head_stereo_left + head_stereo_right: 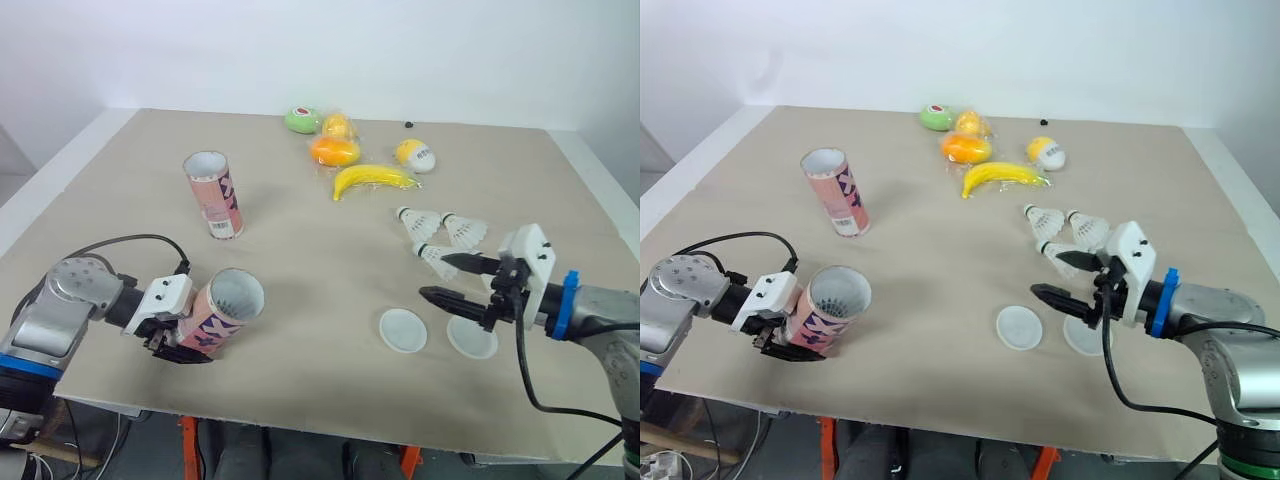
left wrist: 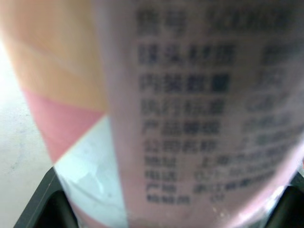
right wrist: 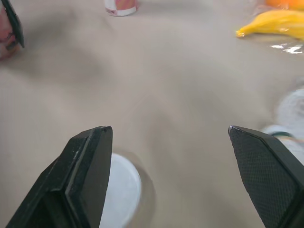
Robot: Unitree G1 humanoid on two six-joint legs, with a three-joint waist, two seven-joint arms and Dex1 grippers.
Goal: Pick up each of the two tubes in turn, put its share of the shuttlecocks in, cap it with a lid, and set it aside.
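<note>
1 tube with blurred Chinese print gripped by left end effector; right end effector agape.

Robotics test lab, seen from above: a bare white wall backs a plain beige board worktop that rests on orange metal stand legs. A black cable loops over the worktop's near corner. Spread across the board is a mixed set of handling props: a yellow banana, a green ball-shaped item, an orange fruit in clear wrap, two pink printed cardboard tubes and white feathered shuttlecocks.
</note>
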